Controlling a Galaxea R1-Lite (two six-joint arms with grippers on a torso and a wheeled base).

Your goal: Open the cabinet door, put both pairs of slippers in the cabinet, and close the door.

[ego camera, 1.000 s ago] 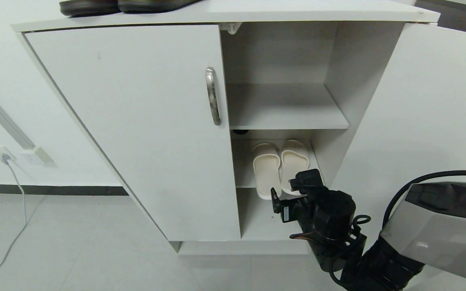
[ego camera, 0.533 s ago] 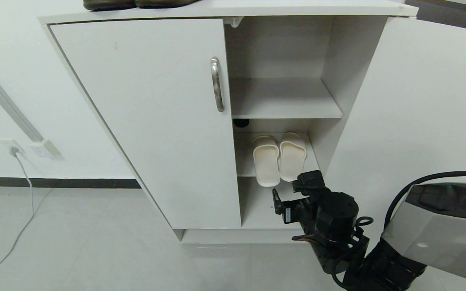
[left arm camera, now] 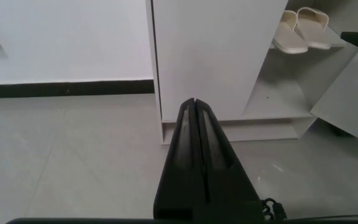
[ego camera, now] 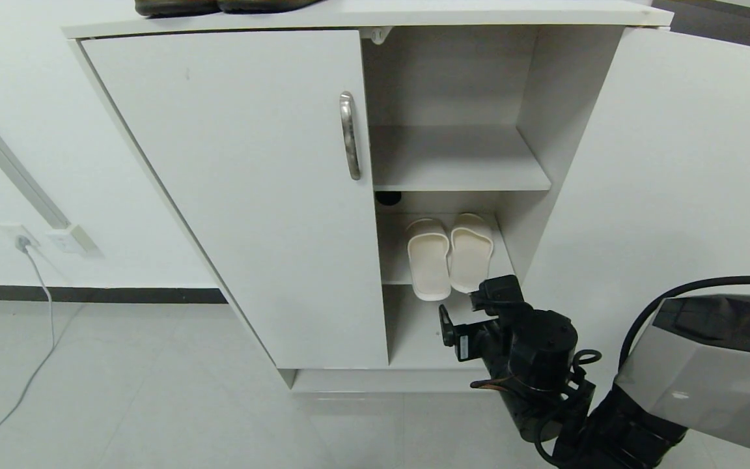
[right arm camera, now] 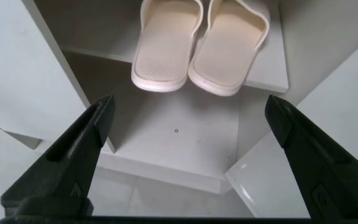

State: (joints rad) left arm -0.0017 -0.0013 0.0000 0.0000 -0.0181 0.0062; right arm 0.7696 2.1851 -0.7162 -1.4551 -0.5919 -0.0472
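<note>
The head camera has shifted and the white two-door cabinet (ego camera: 219, 195) sits higher in view, while its contents stay put. The pair of cream foam slippers (ego camera: 450, 254) lies on the middle shelf. The right tool (ego camera: 469, 305) hangs just in front, jaws wide and empty. The left tool (left arm camera: 194, 143) is closed, well back. Placing the first pair looks done. Next comes the dark pair (ego camera: 219, 5) on the cabinet top, which calls for a high reach.

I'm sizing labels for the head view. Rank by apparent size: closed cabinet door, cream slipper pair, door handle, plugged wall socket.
1. closed cabinet door
2. cream slipper pair
3. door handle and plugged wall socket: look alike in area, unranked.
</note>
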